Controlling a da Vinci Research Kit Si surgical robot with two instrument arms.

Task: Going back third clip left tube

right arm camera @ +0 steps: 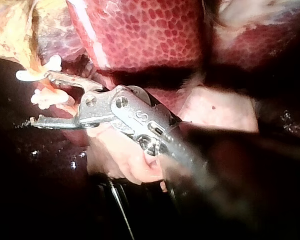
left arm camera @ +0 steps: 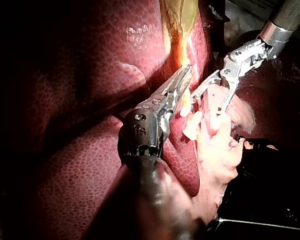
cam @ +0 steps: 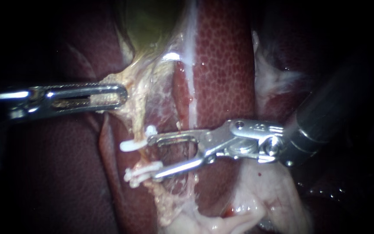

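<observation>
**A:** Where do the clips sit?

**B:** In the endoscope view three white clips cross the left tube (cam: 140,157), the upper clip (cam: 133,144) above the lower two (cam: 141,171). They lie below the gallbladder (cam: 152,21), with liver (cam: 226,65) on either side.

**A:** And the right instrument (cam: 152,158)?

**B:** Its jaws stand wide apart and hold nothing. One tip is just beside the upper clip and the other is at the lower clips. I cannot tell whether that one touches.

**A:** Does the right wrist view add anything?

**B:** It shows the spread jaws from the side, all three clips near the tips, and a pale flap (right arm camera: 125,160) under the instrument. The left instrument (cam: 122,95) shows only in the other two views.

**A:** What has it got?

**B:** Its jaws are closed on pale fatty tissue (cam: 128,78) just under the gallbladder. The endoscope shows that tissue through the jaw's slot. The left wrist view shows those jaws lying together against the yellow tissue, with the right instrument open just beyond them.
</observation>
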